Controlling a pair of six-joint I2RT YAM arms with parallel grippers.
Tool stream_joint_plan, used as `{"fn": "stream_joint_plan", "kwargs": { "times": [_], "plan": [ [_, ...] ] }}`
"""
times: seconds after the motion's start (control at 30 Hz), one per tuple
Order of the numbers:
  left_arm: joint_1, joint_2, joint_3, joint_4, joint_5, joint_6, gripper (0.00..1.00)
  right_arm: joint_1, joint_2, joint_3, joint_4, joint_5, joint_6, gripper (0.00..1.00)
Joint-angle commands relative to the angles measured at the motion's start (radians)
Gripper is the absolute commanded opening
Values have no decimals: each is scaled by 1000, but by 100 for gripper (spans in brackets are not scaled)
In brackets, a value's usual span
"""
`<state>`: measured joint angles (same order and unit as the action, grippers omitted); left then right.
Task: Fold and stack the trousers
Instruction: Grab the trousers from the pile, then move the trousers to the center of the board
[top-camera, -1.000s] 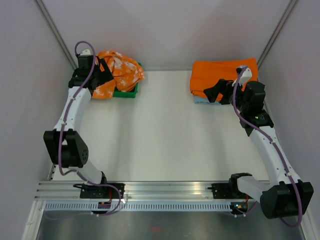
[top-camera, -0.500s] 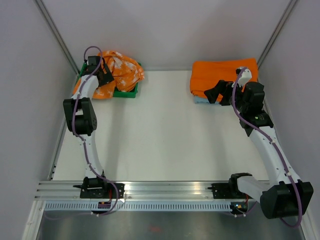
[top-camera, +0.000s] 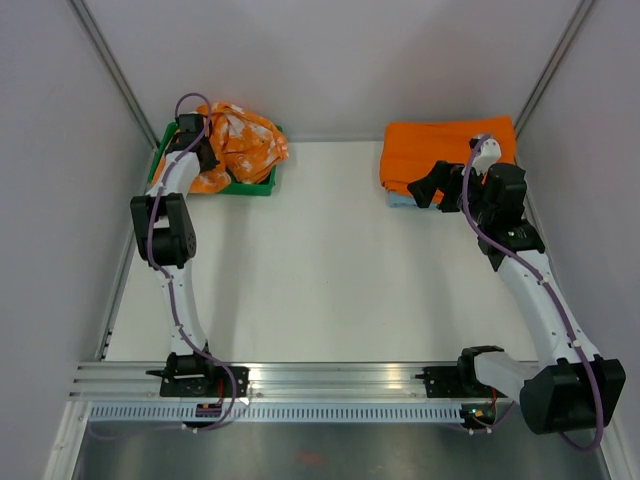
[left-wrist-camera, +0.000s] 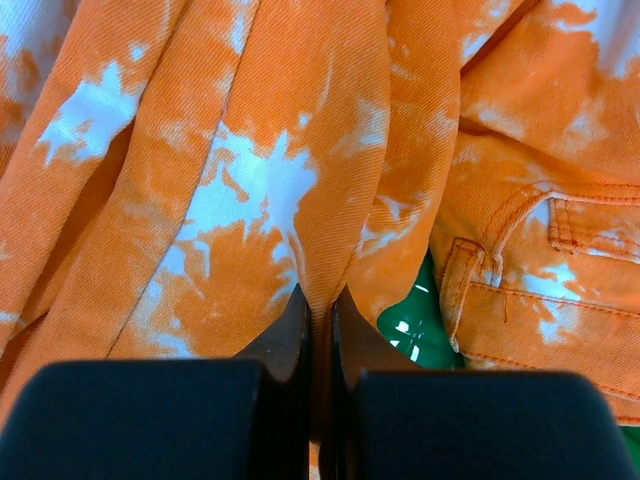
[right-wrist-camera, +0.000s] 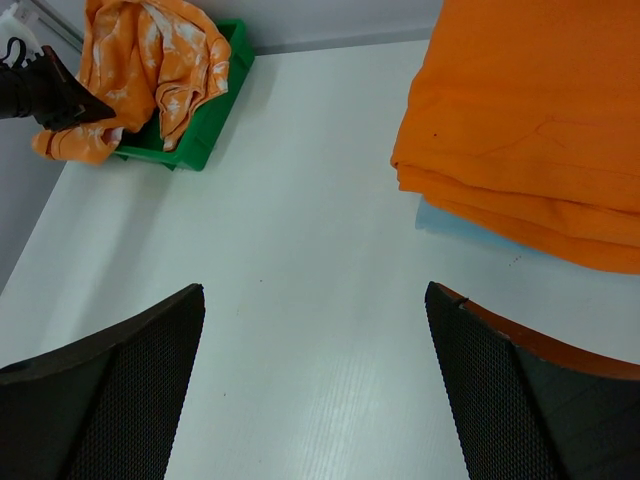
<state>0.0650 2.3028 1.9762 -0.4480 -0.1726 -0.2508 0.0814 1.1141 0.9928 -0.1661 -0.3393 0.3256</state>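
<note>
- The white table (top-camera: 320, 260) is flat and matte.
- A green bin (top-camera: 252, 186) stands on its far left corner.
- The trousers (top-camera: 240, 140), heaped in the bin, spill over its near rim toward the tabletop; whether they touch it cannot be told.
- A light blue folded cloth (top-camera: 400, 201) lies flat at the far right, with only its near edge showing under a plain orange folded cloth (top-camera: 440, 150).
</note>
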Motion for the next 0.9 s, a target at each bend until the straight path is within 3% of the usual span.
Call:
{"fn": "stream_joint_plan", "kwargs": {
  "times": [0.0, 0.07, 0.33, 0.47, 0.57, 0.7, 0.87],
  "plan": [
    [-7, -83, 23, 60, 58, 31, 2, 1, 3, 20, 14, 20, 3, 98],
    [-7, -176, 45, 49, 83, 34, 2, 1, 6, 27, 14, 25, 12, 98],
    [-37, -560, 240, -24, 427, 65, 2, 1, 24, 56, 28, 83, 69, 98],
    [-51, -741, 208, -73, 634, 7, 2, 1, 24, 59, 34, 126, 112, 98],
    [-151, -885, 127, -133, 738, -10, 2, 1, 21, 96, 1, 140, 124, 98],
    [-409, -1003, 67, -264, 731, 33, 2, 0, 10, 161, -88, 247, 156, 98],
    [-510, -1124, -132, -239, 792, -42, 2, 0, -32, 173, -197, 305, 185, 98]
  ]
}}
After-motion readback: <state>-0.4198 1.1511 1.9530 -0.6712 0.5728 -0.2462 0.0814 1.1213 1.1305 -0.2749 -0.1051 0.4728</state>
